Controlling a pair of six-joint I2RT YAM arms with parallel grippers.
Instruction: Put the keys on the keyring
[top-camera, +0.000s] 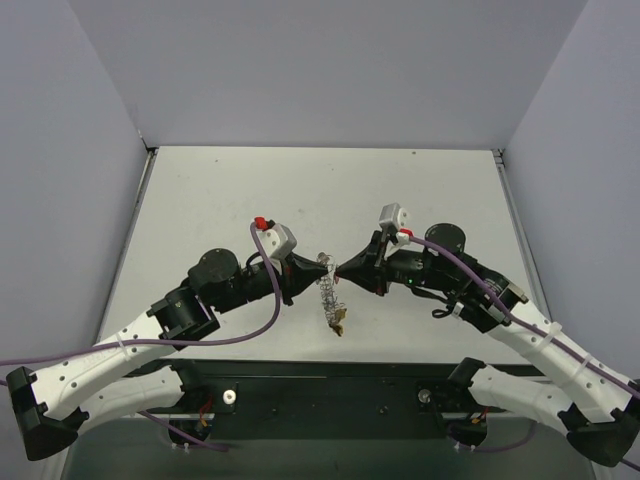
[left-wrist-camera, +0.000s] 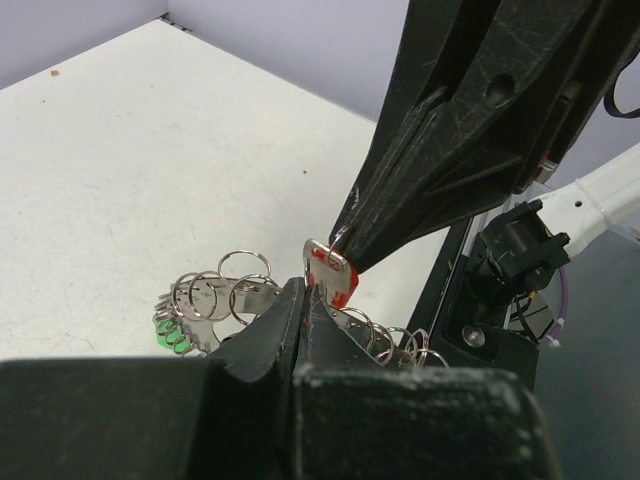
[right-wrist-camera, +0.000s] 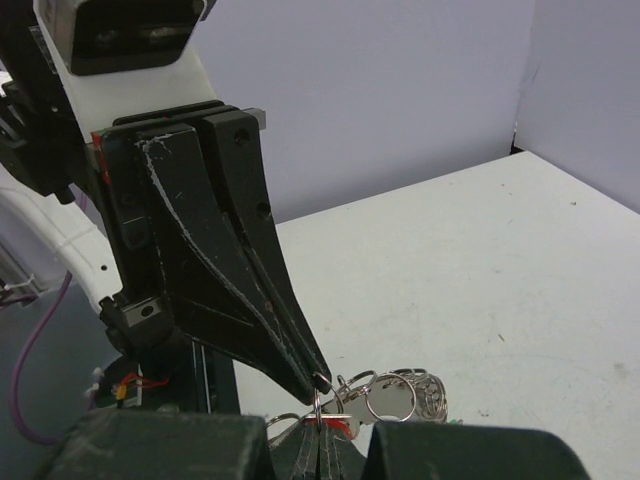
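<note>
Both grippers meet tip to tip above the table's middle. My left gripper (top-camera: 316, 268) (left-wrist-camera: 303, 292) is shut on a red-headed key (left-wrist-camera: 333, 272) that sticks up from its tips. Shut from the opposite side, my right gripper (top-camera: 341, 270) (right-wrist-camera: 322, 435) pinches a small split ring (right-wrist-camera: 318, 402) at that key's head (right-wrist-camera: 343, 427). The keyring (top-camera: 328, 292) (left-wrist-camera: 225, 290) (right-wrist-camera: 405, 395), a silvery hoop crowded with small rings, hangs below the tips. It carries a gold tag (top-camera: 340, 320) and a green key (left-wrist-camera: 168, 335). Other keys are silvery.
The white table (top-camera: 300, 190) is walled on three sides. A black mounting plate (top-camera: 330, 395) with the arm bases runs along the near edge. A purple cable (top-camera: 262, 318) loops from the left arm, and another runs along the right arm.
</note>
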